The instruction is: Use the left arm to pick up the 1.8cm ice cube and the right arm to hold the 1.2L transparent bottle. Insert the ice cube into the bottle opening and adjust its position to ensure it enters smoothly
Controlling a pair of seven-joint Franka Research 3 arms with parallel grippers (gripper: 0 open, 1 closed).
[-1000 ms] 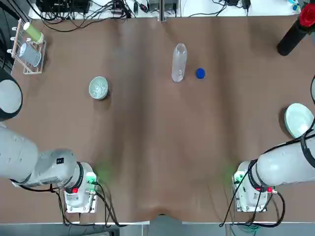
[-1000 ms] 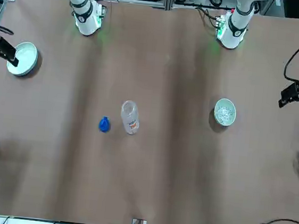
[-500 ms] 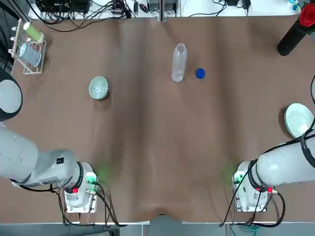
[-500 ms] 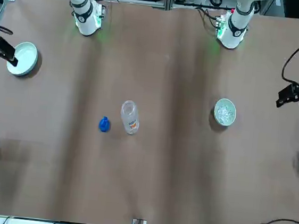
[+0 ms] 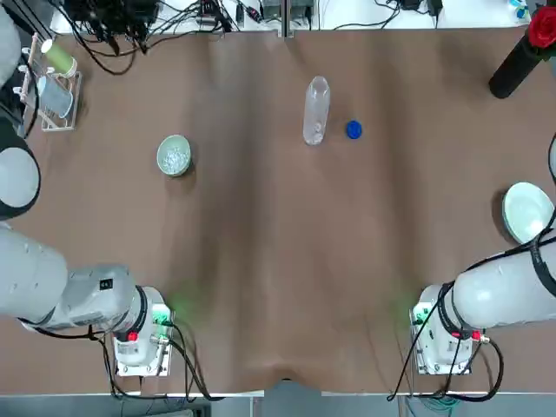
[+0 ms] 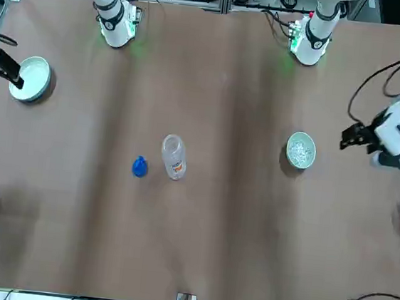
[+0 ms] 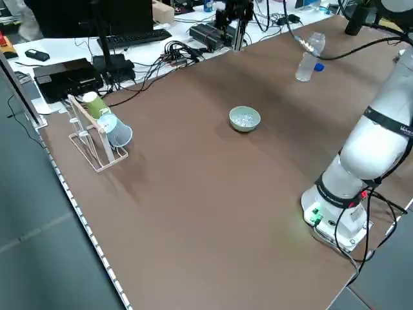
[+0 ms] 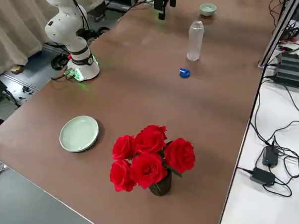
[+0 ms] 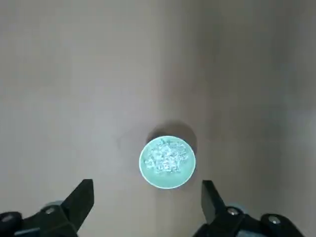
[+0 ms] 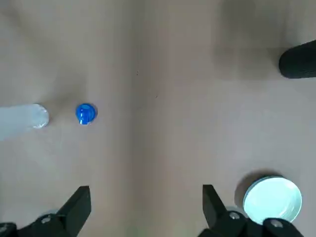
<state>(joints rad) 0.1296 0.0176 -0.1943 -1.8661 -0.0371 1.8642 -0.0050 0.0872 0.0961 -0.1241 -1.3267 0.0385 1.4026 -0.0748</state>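
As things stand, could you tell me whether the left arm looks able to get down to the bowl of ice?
Probably yes: the left gripper hangs open above the pale green bowl of ice, with only bare table around it.

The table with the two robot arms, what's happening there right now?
Nothing is held yet. The left hand hangs open above the small green bowl of ice. The right hand hangs open over bare table, near the pale plate. The clear bottle stands upright mid-table, its blue cap off beside it.
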